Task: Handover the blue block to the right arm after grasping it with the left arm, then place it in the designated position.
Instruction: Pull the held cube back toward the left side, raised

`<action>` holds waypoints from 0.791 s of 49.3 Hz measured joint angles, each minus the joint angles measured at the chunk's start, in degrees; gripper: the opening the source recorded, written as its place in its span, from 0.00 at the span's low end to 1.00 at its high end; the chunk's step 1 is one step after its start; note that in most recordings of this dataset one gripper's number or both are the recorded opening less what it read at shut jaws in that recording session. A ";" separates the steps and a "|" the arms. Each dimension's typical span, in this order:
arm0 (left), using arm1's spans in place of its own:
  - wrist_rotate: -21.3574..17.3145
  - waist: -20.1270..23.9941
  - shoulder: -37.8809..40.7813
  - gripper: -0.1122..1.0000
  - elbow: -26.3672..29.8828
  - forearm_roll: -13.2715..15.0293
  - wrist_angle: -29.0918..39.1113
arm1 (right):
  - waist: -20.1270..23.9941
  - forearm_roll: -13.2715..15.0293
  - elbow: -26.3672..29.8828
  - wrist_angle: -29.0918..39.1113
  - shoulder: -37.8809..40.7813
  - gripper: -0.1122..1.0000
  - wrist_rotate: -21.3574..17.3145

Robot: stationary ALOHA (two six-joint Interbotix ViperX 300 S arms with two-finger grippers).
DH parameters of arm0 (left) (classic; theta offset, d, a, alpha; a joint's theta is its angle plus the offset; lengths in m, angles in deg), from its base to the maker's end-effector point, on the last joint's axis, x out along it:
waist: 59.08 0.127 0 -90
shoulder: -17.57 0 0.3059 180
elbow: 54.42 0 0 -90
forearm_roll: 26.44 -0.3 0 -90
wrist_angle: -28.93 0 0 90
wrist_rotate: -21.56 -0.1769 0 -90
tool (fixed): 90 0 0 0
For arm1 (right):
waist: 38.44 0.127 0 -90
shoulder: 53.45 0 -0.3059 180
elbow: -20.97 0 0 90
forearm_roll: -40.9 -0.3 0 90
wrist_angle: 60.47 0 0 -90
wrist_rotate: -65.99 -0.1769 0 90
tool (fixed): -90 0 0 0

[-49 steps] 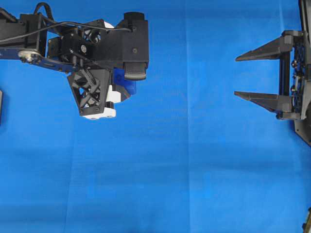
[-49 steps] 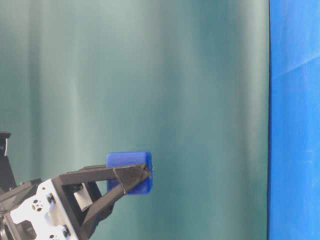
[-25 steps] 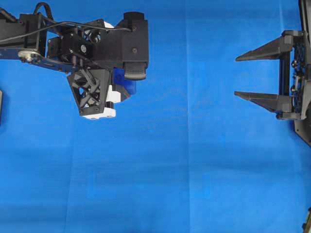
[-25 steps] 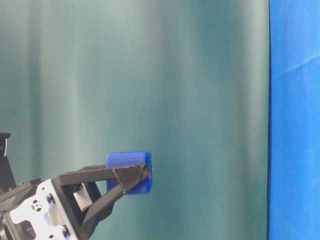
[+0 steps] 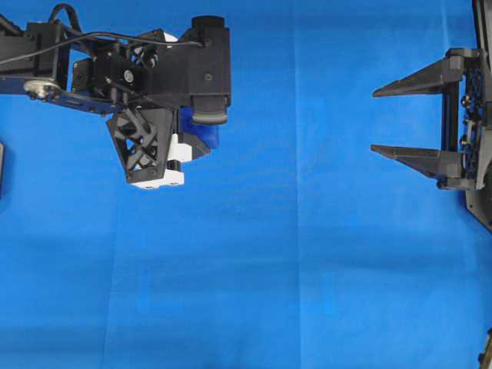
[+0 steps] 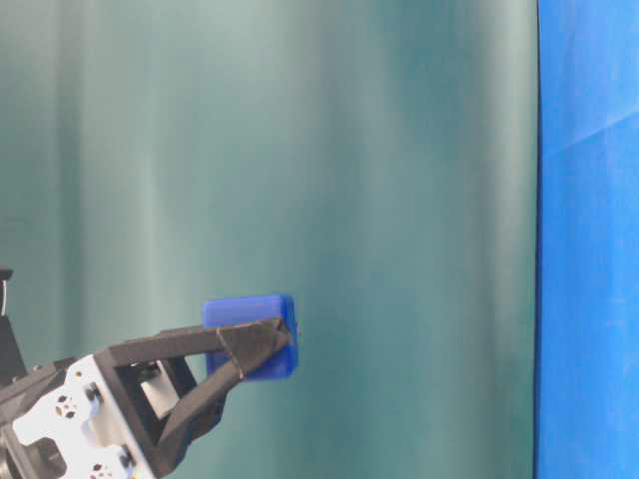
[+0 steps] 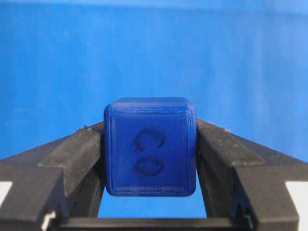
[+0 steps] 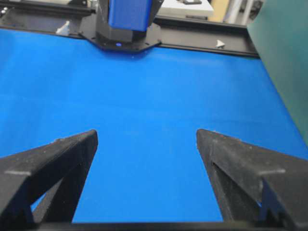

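Blue block (image 7: 150, 147) pinched between the two black fingers (image 7: 72, 159) of the left gripper (image 6: 262, 344), lifted clear of the blue cloth (image 5: 292, 254), marked face toward the wrist camera. Held near the fingertips only, little finger length past the far edge. From overhead mostly hidden under the left arm (image 5: 154, 73); only a dark blue sliver showing, probably the block. Right gripper (image 5: 374, 121) spread wide, empty, well apart across the cloth. Risk ahead: block slipping or twisting in so shallow a pinch during travel; right fingers knocking the left ones at the handover; release before the right side closes, dropping the block onto the cloth.
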 measured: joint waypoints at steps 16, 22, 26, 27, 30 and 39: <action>0.00 0.09 -5.54 0.51 -12.04 0.00 -22.06 | 0.00 0.00 0.00 0.00 0.00 0.98 0.00; 0.00 0.09 -8.35 0.51 -17.23 0.00 -31.55 | 0.00 0.00 0.00 0.00 -0.09 0.98 0.09; 0.00 0.09 -10.11 0.51 -20.83 -0.09 -38.06 | 0.00 0.00 0.18 -0.09 -0.09 0.98 0.00; 0.00 0.09 -10.46 0.51 -21.62 -0.09 -39.64 | 0.09 0.00 0.18 -0.09 -0.09 0.98 0.00; 0.00 0.09 -11.87 0.51 -23.99 0.00 -43.95 | 0.00 0.00 0.35 -0.09 -0.09 0.98 0.00; 0.00 0.09 -14.50 0.51 -26.72 0.09 -48.87 | 0.00 0.00 0.35 -0.09 -0.09 0.98 0.00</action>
